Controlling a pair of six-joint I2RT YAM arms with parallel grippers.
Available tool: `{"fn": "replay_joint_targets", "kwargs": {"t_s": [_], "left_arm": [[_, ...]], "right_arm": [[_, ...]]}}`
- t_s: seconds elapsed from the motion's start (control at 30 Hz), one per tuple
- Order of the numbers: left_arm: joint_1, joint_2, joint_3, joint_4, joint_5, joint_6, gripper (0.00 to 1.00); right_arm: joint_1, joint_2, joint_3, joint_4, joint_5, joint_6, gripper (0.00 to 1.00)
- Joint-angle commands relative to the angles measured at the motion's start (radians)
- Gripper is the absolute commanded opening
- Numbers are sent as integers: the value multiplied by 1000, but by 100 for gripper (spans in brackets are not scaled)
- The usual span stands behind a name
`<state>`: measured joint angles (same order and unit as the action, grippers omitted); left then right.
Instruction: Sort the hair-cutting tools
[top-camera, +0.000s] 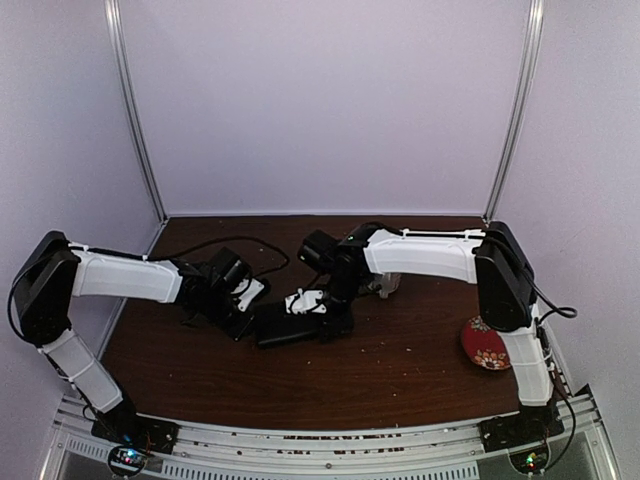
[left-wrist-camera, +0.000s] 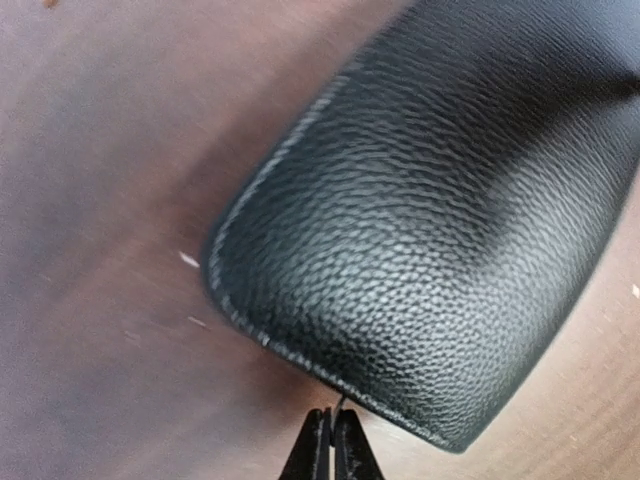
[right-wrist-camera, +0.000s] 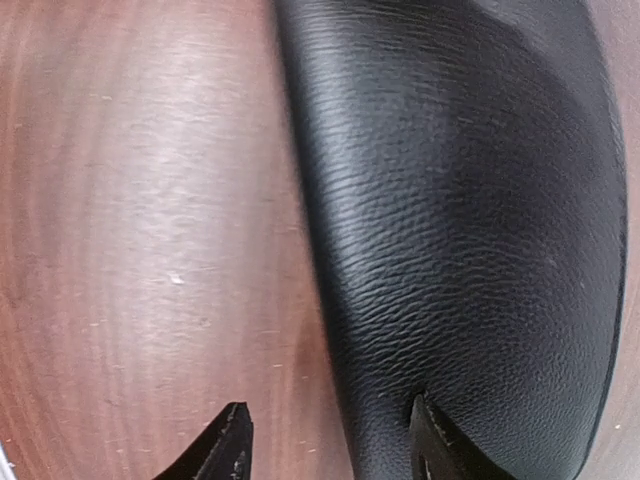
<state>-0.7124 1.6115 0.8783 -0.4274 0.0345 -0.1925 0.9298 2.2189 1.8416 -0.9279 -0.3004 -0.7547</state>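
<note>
- Left arm (top-camera: 120, 275) is bent inward; left pincer (left-wrist-camera: 332, 445) is pressed fully closed at the black case (left-wrist-camera: 440, 220) edge.
- Right arm (top-camera: 420, 252) is folded inward; right pincer (right-wrist-camera: 330, 450) is held half-spread, one finger on the case, one over the surface (right-wrist-camera: 150, 250).

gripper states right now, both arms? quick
Left gripper: shut, tips at the edge of the black case; a pinch on it cannot be told.
Right gripper: open, jaws astride the case's edge, holding nothing.

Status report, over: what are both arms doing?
Left fingers shut at black case's rim. Right fingers open, straddling its edge. Scissors and clips not in view.
</note>
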Motion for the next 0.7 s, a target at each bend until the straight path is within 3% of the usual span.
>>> {"fn": "replay_joint_targets", "kwargs": {"t_s": [0.0, 0.13, 0.4, 0.67], "left_arm": [[35, 29, 56, 41, -64, 84, 0], [51, 57, 80, 51, -70, 113, 0], [54, 83, 103, 54, -35, 120, 0], [54, 3, -11, 66, 7, 56, 0]], "right_arm": [[-3, -69, -8, -12, 2, -35, 55], [-3, -71, -53, 80, 124, -102, 56], [-2, -57, -123, 237, 228, -105, 62], [-8, 28, -91, 140, 269, -98, 46]]}}
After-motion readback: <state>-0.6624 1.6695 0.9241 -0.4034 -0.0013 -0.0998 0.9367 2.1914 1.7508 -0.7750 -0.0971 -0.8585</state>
